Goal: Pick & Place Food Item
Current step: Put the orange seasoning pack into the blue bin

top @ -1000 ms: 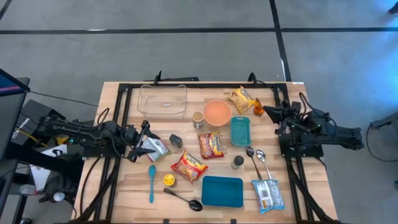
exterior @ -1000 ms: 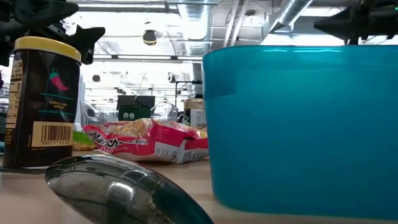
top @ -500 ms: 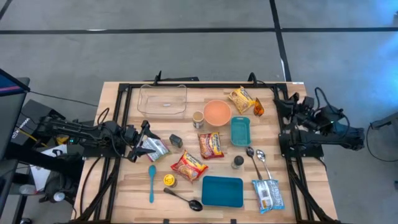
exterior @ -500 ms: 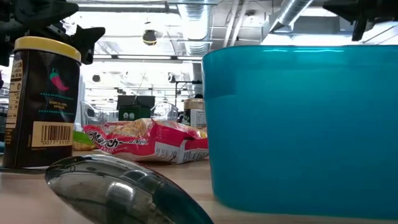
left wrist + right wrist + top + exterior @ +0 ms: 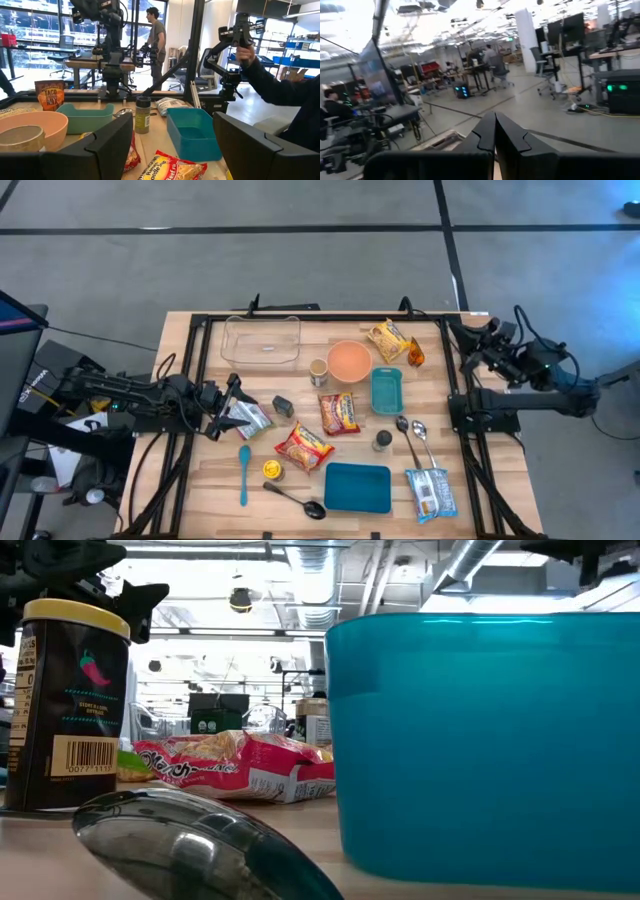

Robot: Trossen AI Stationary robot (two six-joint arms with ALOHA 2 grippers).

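Observation:
Food lies about the wooden table: two red noodle packs (image 5: 303,447) (image 5: 339,412), a yellow snack bag (image 5: 388,338), an orange packet (image 5: 414,353), a silver pouch (image 5: 247,417) and a blue-and-silver pack (image 5: 432,492). My left gripper (image 5: 232,395) (image 5: 174,120) stands open at the table's left side, just above the silver pouch, with nothing between its fingers. My right gripper (image 5: 465,340) (image 5: 495,120) is shut and empty, raised over the table's right frame, to the right of the orange packet.
A clear tray (image 5: 262,340), an orange bowl (image 5: 349,360), a teal dish (image 5: 386,390) and a blue tub (image 5: 357,487) stand among the food. Two metal spoons (image 5: 410,435), a black spoon (image 5: 295,500), a blue spoon (image 5: 243,473) and spice jars (image 5: 383,441) (image 5: 271,470) lie near the front.
My right gripper has drawn back from the orange packet toward the table's right edge and risen, rolling a little as it went; it stays shut. The packet lies where it was.

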